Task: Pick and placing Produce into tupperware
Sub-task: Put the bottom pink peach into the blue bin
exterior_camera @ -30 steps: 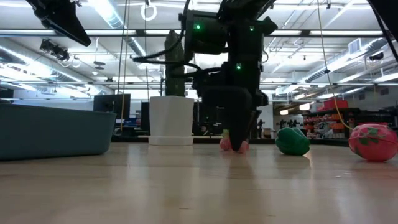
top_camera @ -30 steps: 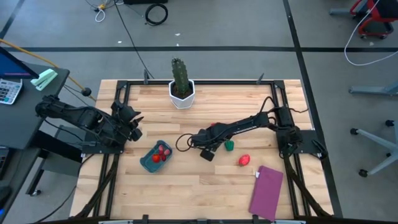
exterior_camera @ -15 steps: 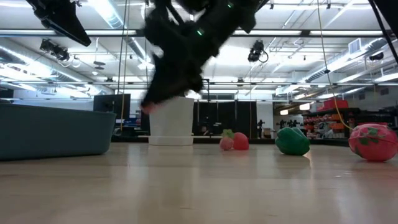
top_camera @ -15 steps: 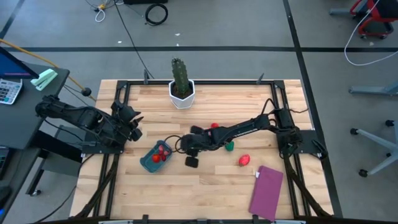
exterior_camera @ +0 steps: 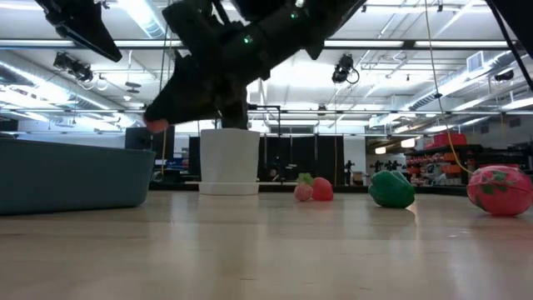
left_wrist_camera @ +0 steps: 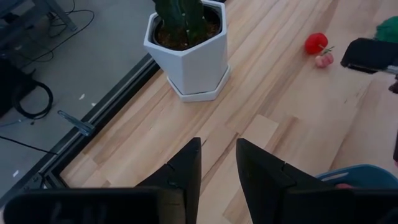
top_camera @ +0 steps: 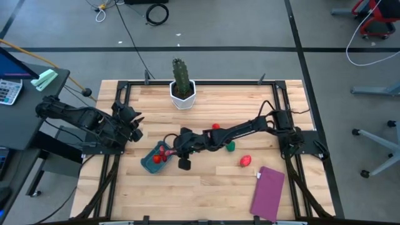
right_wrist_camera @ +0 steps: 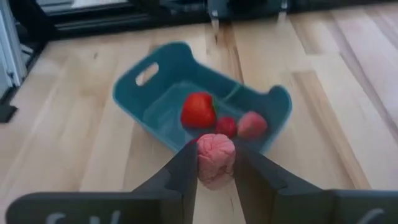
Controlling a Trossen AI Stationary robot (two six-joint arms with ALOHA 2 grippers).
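**Right arm carries pink piece to the rim of the teal container**

The wooden-slat table [top_camera: 206, 181] holds the scene, with the shallow teal-blue plastic container [top_camera: 155, 157] as its landmark, lying toward the left arm's side. The right gripper [right_wrist_camera: 214, 180] hangs just beside the container's near rim, its two dark fingers clamped on a small lumpy pink toy fruit [right_wrist_camera: 215, 159]. Inside the container already lie a red strawberry-like piece [right_wrist_camera: 198, 109], a smaller red piece [right_wrist_camera: 226, 126] and a pale pink one [right_wrist_camera: 252, 124].

To finish the drop well, the gripper should travel a little farther over the container's open floor, clear of the wall, lower and only then part its fingers (a release at the rim would likely roll the fruit onto the table).

The left gripper [left_wrist_camera: 216, 167] waits well off to the container's far side, fingers slightly apart and holding nothing.

Still on the table, well away from the container toward the right arm: a green toy vegetable [top_camera: 230, 146], a red-pink round fruit [top_camera: 245, 160] and a small red-and-pink pair [exterior_camera: 312, 189].

A second earlier the right gripper was down at that small pair, midway across the table; it has since swung across to the container, fruit in hand.
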